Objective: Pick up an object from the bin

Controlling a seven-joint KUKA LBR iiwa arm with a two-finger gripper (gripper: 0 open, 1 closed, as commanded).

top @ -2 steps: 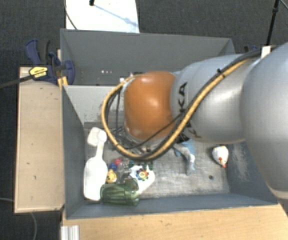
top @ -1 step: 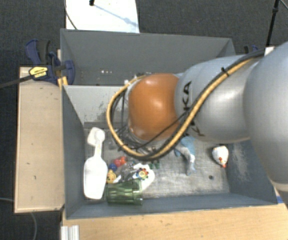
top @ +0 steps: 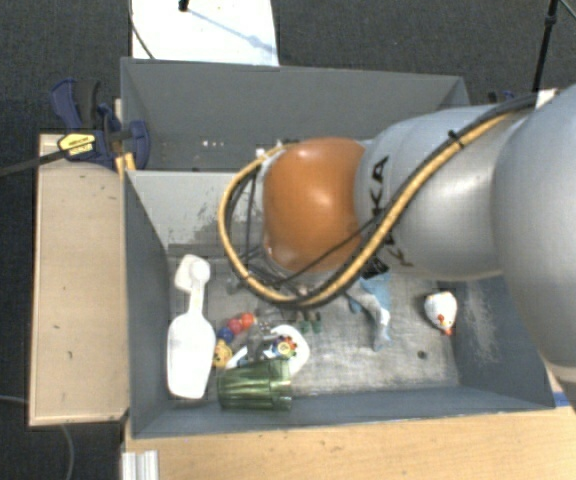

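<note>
The arm's orange cover (top: 308, 208) hangs over the scuffed grey bin (top: 408, 363) (dark carpet (top: 28, 48) lies all round). Its jaws hide underneath, so open or closed, nobody can tell.

From my console I saw dark grey carpet (top: 28, 58) covering the floor on every side. A white sheet (top: 208, 28) lay flat on it at the top of the view, with a thin grey cable (top: 135, 18) curving along its left edge. A black cable (top: 13, 167) ran across the carpet on the left. A thin black rod (top: 548, 28) stood at upper right. The light was soft and even.
</note>
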